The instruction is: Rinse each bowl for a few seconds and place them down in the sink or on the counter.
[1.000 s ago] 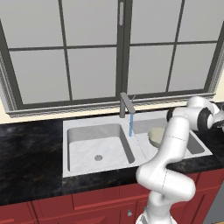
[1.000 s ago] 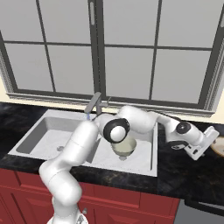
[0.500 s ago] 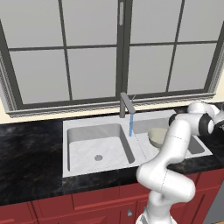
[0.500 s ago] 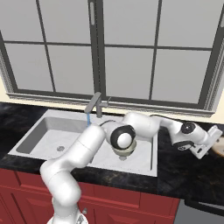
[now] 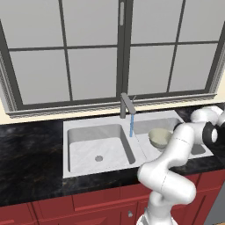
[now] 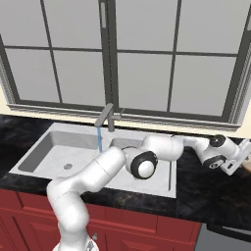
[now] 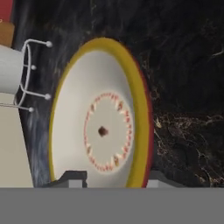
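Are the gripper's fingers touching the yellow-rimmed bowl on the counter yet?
Cannot tell. In the hand view the fingertips rise on either side of the yellow-rimmed bowl's lower edge on the black counter, but the grey band cuts off where they would meet the rim.

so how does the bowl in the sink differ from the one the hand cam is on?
The bowl in the sink is plain tan; the bowl on the counter is cream with a yellow rim and a ring pattern inside. The first sits in the right basin beside the running water; the second lies on black stone between the gripper's fingertips. Both are round.
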Robot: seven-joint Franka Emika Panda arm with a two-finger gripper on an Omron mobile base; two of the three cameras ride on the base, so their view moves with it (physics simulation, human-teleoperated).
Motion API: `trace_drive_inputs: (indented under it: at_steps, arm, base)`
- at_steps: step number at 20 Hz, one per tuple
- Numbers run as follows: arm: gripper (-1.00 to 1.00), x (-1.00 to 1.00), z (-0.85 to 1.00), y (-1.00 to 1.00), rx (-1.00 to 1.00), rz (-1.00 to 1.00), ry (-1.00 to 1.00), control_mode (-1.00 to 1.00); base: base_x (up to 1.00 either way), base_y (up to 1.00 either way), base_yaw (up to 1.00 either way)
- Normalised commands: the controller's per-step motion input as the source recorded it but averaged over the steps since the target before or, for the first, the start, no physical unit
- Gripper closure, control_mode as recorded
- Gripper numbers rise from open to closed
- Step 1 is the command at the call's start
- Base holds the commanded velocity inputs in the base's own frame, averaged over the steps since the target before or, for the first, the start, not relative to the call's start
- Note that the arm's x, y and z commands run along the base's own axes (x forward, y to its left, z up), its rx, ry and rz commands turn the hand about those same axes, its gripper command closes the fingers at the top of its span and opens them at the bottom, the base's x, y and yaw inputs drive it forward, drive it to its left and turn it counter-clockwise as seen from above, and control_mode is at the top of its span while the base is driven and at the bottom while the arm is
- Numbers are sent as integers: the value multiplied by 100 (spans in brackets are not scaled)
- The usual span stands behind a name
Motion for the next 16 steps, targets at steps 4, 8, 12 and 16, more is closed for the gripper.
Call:
trace_drive_inputs:
  at_steps: [4, 8, 12, 16]
  arm:
    - [100, 9, -2, -32, 3, 0, 0, -100]
    - [100, -16, 18, 6, 8, -1, -3, -100]
    - [100, -52, 40, 82, 14, -3, -7, -100]
    - [100, -38, 36, 85, 11, 3, 1, -100]
  base:
    - [0, 0, 0]
    - [0, 0, 0]
    - [0, 0, 0]
    - [0, 0, 0]
